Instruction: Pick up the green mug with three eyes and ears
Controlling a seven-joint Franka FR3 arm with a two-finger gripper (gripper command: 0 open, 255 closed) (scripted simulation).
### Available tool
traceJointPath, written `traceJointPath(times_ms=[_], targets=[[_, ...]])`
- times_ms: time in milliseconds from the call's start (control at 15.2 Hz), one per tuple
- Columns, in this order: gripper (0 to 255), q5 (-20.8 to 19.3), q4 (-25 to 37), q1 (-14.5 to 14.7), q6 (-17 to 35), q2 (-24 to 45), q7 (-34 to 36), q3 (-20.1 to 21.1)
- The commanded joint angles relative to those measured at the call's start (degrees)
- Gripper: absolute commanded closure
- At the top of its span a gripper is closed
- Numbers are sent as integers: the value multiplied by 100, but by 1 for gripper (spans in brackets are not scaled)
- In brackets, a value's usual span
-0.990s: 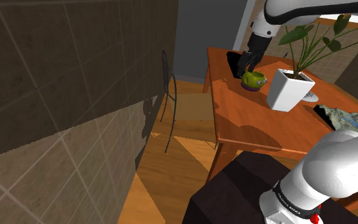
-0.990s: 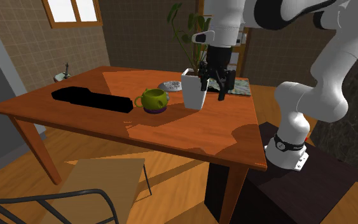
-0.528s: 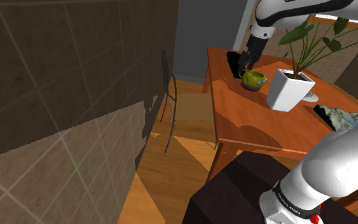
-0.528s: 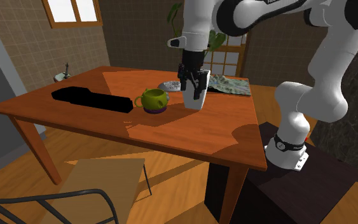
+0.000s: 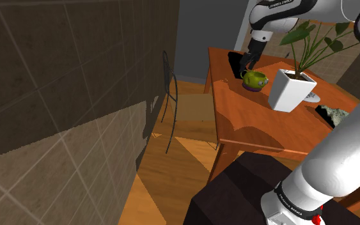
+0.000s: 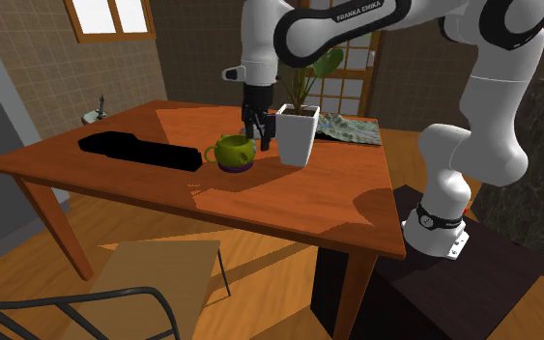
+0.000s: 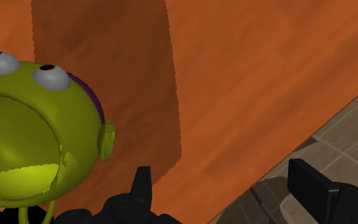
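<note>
Shoulder view: a green mug [image 5: 255, 80] sits upright on an orange wooden table [image 5: 255, 128], just beside a white planter [image 5: 291, 90] holding a leafy plant. The black gripper [image 5: 245, 64] hangs close to the mug.

Second exterior view: the mug [image 6: 233, 152] rests on a purple base near the planter [image 6: 297, 135]. The gripper [image 6: 257, 133] points downward and shows between planter and mug.

Wrist view: the fingers [image 7: 142, 184] stand apart, released and grasping nothing. The mug [image 7: 25, 140], with bulging white eyes and a small ear, lies outside them, beside one finger.
</note>
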Motion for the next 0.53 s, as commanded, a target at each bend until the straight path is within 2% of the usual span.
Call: traceJointPath(times_ms=[0,462], targets=[[0,252,462,-108,-26,505,-307,-119],[0,1105,2274,-799,-375,2219,-1122,-215]])
